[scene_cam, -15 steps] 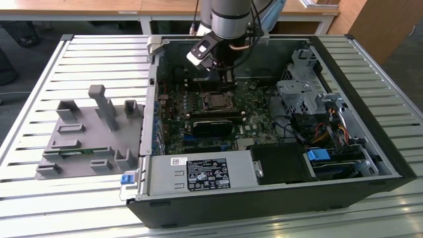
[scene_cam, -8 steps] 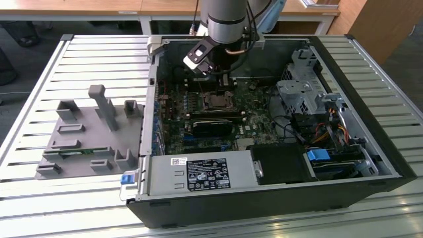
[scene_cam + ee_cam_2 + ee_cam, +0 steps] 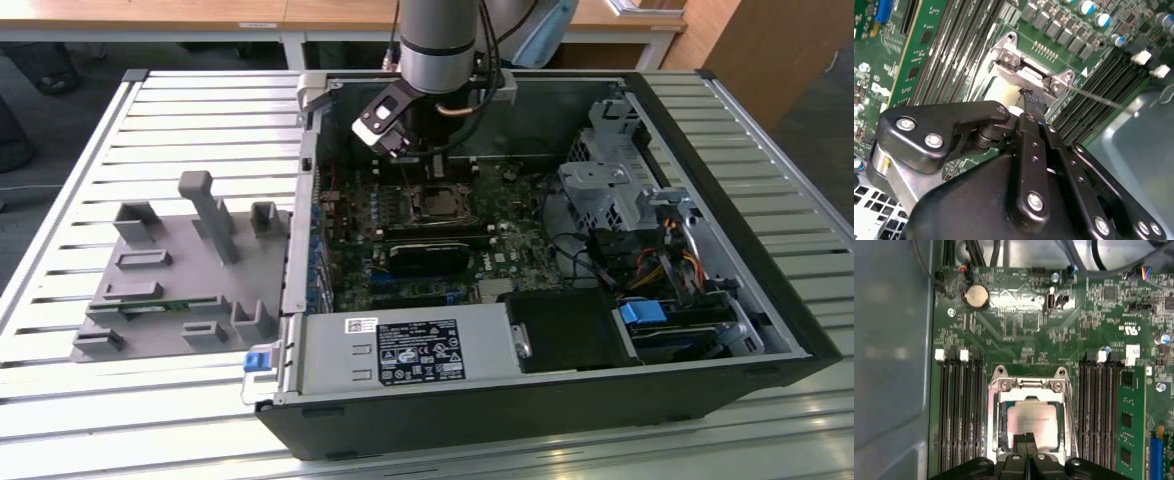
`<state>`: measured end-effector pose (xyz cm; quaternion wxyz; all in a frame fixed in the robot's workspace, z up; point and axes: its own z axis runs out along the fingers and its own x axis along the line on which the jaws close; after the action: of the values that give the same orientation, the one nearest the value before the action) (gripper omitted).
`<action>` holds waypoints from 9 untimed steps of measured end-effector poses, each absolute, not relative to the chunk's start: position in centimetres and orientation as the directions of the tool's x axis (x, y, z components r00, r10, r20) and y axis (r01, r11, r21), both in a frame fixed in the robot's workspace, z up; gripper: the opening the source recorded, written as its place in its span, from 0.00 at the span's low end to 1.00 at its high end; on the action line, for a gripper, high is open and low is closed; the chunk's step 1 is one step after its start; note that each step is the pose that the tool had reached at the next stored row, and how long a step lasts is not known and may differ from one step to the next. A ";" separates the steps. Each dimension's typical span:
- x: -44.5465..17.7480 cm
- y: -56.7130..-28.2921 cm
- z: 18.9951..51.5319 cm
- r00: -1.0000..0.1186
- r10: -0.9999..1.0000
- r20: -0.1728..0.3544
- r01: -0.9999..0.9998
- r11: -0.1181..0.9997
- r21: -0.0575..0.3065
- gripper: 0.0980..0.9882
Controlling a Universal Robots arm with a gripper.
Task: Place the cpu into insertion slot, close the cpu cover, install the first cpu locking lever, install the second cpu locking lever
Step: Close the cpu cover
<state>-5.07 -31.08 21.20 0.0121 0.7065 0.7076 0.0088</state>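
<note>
While my pincer [image 3: 1028,438], fingers pressed together, sits just over the edge of the cpu [image 3: 1031,417] inside the cpu cover [image 3: 1026,386], the second wrist view adds a thin locking lever [image 3: 1104,102] sticking out.

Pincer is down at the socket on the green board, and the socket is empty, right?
Not empty: the first wrist view shows the cpu lying in the insertion slot, silver top up. The pincer is at the socket, as said.

Almost nothing can be read: the black label [image 3: 419,357] on the power supply [image 3: 334,362] and most of the white markings on the motherboard [image 3: 1024,340] are too small to make out.
</note>
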 end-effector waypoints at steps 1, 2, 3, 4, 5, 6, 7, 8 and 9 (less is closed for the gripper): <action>-5.1 -31.1 21.1 -0.001 1.000 -0.005 1.000 0.002 0.029 0.01; -5.1 -31.1 20.9 -0.002 1.000 -0.005 1.000 0.002 0.029 0.01; -5.2 -31.1 20.8 -0.001 1.000 -0.005 1.000 0.002 0.029 0.01; -5.2 -31.1 20.6 -0.001 1.000 -0.005 1.000 0.002 0.029 0.01; -5.3 -31.1 20.5 -0.001 1.000 -0.005 1.000 0.002 0.029 0.01; -5.3 -31.1 20.4 -0.002 1.000 -0.005 1.000 0.002 0.029 0.01; -5.3 -31.1 20.4 -0.002 1.000 -0.005 1.000 0.002 0.029 0.01; -5.3 -31.1 20.3 -0.002 1.000 -0.005 1.000 0.002 0.029 0.01; -5.3 -31.1 20.3 -0.002 1.000 -0.005 1.000 0.002 0.029 0.01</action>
<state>-5.34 -31.05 20.27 0.0120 0.7064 0.7077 0.0088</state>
